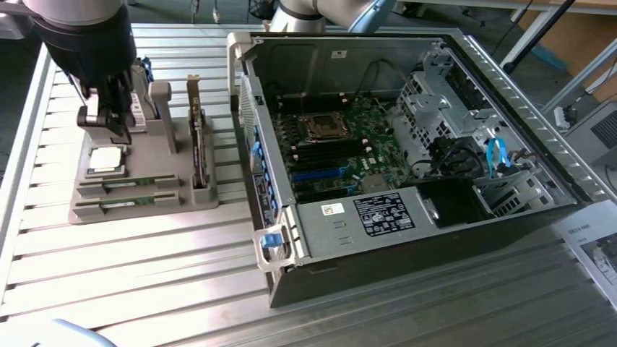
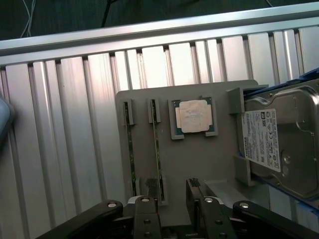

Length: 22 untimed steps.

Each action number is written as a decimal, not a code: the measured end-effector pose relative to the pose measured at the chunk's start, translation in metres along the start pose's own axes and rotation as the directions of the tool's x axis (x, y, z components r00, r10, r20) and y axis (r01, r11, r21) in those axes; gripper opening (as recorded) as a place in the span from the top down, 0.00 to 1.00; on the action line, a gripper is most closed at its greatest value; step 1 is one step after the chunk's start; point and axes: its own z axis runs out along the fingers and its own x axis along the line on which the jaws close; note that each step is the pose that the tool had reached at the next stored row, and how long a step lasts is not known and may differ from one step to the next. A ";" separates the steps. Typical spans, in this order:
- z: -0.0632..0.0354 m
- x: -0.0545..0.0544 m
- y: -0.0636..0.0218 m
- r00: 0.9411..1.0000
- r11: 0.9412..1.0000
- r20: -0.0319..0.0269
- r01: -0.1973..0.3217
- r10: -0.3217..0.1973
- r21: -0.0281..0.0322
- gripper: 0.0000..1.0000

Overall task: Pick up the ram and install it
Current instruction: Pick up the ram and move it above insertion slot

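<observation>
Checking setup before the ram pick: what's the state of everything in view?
claw: open, empty, above the holder.
processor: flat in its recess.
ram next to processor: in its holder slot.
other ram: in its holder slot.
hard drive: in its bracket.
expansion card: upright in holder.
computer case: on its side, panel off.

Strong light falls on the table (image 1: 144, 267) in the exterior view, and its metal ribs glare almost white toward the exterior view's left. The computer case (image 1: 308, 58) is shaded inside. In the wrist view the light is softer and even. The table's ribs carry a dull sheen, the hard drive (image 2: 289, 149) throws back pale reflections, my gripper (image 2: 172, 185) reads dark, and beyond the table's edge everything is nearly black.
</observation>
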 end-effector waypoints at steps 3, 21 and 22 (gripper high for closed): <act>0.0031 0.000 -0.0001 1.000 1.000 0.000 0.000 0.000 0.000 0.64; 0.0062 0.007 -0.0012 1.000 1.000 0.000 0.000 0.000 0.000 0.64; 0.0062 0.008 -0.0013 1.000 1.000 0.000 0.000 0.000 0.000 0.64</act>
